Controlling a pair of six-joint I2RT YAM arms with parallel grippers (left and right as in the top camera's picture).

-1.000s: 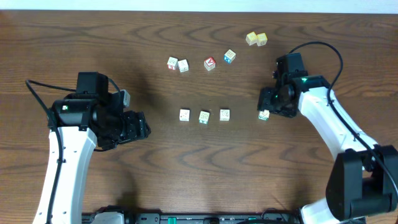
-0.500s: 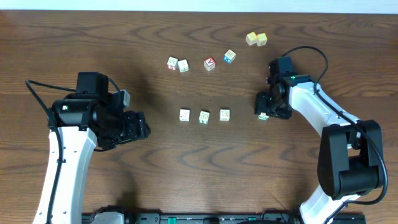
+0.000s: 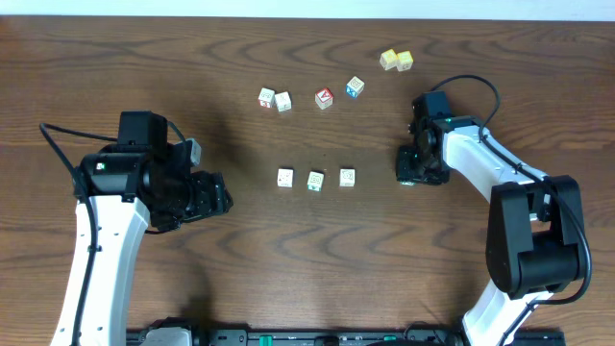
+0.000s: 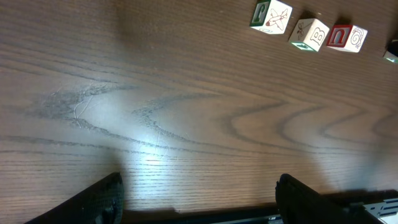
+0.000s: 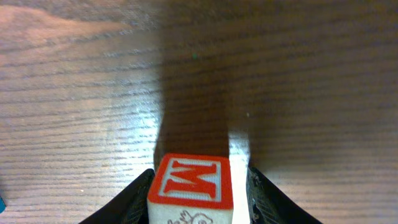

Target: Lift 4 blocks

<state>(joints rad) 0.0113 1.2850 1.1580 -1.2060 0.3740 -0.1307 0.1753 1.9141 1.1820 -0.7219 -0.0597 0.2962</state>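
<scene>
At the right side of the table (image 3: 288, 279) the right gripper (image 3: 411, 175) is lowered over the fourth block (image 5: 191, 186), which from overhead is almost wholly hidden beneath it. The right wrist view shows that block between the two fingers, its camera-facing side red-bordered with a red letter M and a pale side with a faint drawing below. One finger (image 5: 134, 200) sits right at the block's edge, while a bright gap shows between the block and the other finger. The jaws are partway closed around the block without pinching it, and whether it has left the wood cannot be told. Toward the middle of the table the other three task blocks lie in a short row, each apart from its neighbour: the left block (image 3: 285, 178), the middle block (image 3: 316, 181) and the right block (image 3: 347, 178), the last lying nearest the right gripper. Across the table the left gripper (image 3: 219, 197) is well apart from the row, its jaws spread wide with only bare wood between them. Farther back lie the other cubes: two white cubes with pink-red edges (image 3: 274, 99) just beside each other, a red-faced cube (image 3: 324, 98), a blue-sided cube (image 3: 355, 87) and, toward the far right, two pale yellow cubes (image 3: 396, 61) touching.
</scene>
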